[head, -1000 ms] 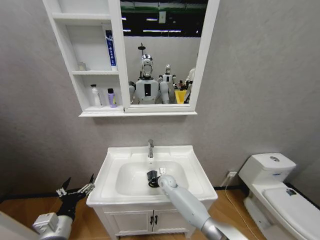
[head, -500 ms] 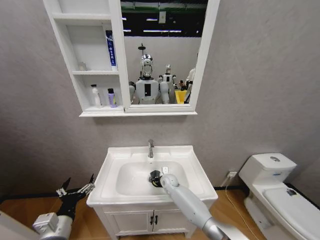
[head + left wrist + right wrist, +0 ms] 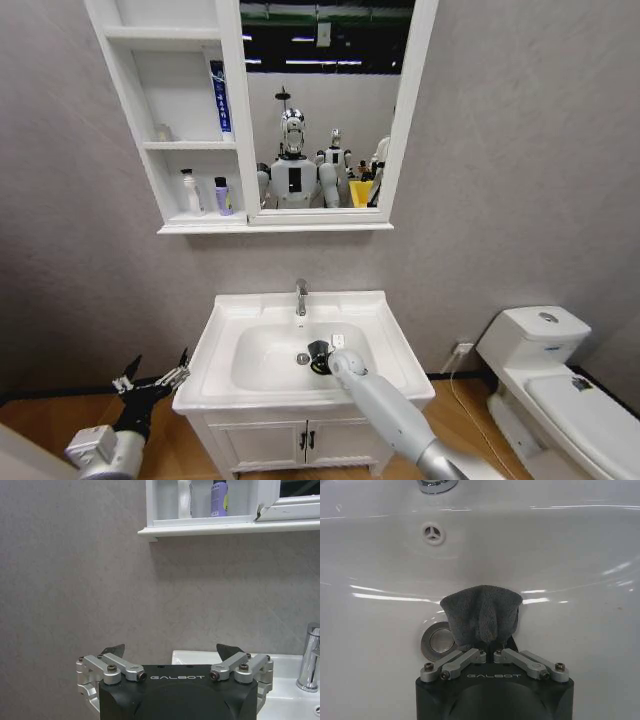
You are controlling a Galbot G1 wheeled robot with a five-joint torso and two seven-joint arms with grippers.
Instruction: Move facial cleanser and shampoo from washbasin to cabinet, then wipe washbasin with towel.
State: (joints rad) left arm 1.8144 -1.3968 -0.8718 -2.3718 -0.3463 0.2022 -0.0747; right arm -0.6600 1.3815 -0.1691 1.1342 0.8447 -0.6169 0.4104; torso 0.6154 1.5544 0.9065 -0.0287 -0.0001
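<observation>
In the bowl: the right gripper (image 3: 487,652) is reaching down into the washbasin (image 3: 385,318), just beside the drain (image 3: 436,640).
Towel: the towel (image 3: 481,612) is bunching out ahead of the right jaws, its grey fold resting on the white ceramic below the overflow hole (image 3: 432,532).
Right jaws: they are pinching nearly closed on the towel.
Left gripper: the left gripper (image 3: 152,382) is hanging idle off the washbasin's left side, jaws spread wide and holding nothing.
Cabinet: the cabinet (image 3: 228,226) is carrying a clear bottle (image 3: 189,192) and a purple bottle (image 3: 222,197) on its lowest shelf.
Risk: the towel is looking loosely bunched, so a firm stroke could be dragging it free; pressing low could be scraping metal on ceramic, or catching cloth on the drain rim.
</observation>
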